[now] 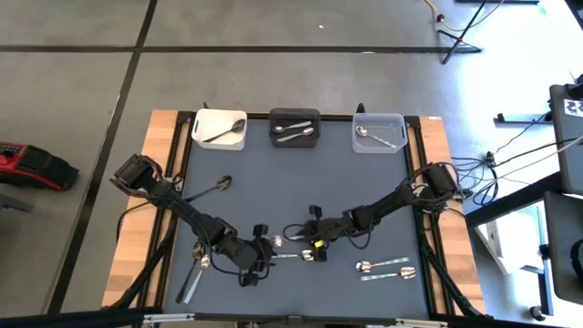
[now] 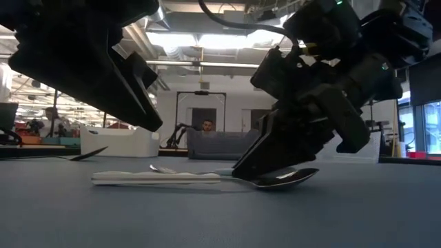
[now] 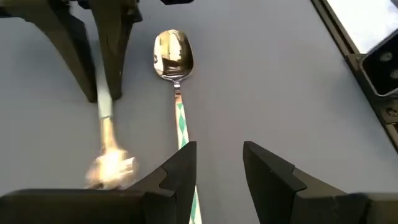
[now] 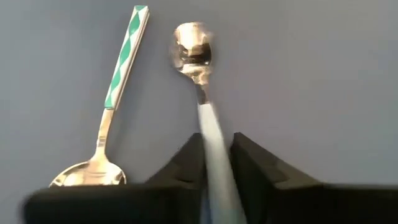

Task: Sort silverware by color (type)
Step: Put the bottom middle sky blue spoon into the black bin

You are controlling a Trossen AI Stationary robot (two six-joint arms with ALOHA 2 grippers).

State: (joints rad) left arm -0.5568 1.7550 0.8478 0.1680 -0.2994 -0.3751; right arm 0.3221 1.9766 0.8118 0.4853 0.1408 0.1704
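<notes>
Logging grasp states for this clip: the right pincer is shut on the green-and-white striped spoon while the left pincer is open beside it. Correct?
Not quite. The right pincer is shut on the pale-handled spoon, not the striped one. In the right wrist view, the green-and-white striped spoon lies free on the mat beside it. The left pincer is open, as the left wrist view shows.

Bright ceiling lights [image 2: 207, 41] backlight the low view, leaving both arms silhouetted. Wrist views blur the gripped spoon [image 4: 208, 124]; glare whitens the floor [image 1: 547, 55].
</notes>
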